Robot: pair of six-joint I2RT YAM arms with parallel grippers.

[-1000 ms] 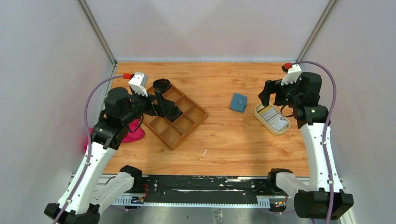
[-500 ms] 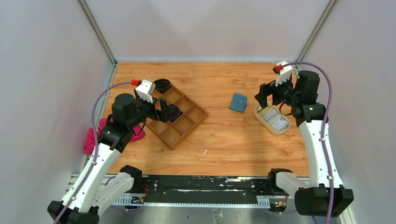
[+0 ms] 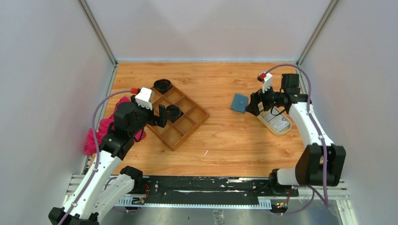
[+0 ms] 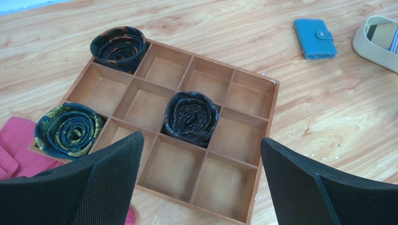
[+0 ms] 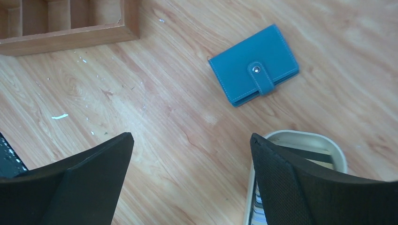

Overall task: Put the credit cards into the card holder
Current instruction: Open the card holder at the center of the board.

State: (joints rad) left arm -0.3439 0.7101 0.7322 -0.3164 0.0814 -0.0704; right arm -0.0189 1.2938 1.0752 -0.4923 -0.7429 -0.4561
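The right tool is held wide open above the table, with nothing between its fingers. The card holder is seen just beyond it, laid flat and snapped shut on the bare wood, clear of both fingers. A cream oval tray is found under the tool's right finger, near the card holder but not touching it, and the credit cards are seen lying inside it. The left tool is likewise spread wide and empty. It is held over the near edge of a brown wooden compartment tray, well apart from the card holder. Three dark rolled ties are lodged in that tray, one in a middle compartment and two at outer corners. A pink cloth is seen beside the tray. The table is enclosed by pale walls on three sides.
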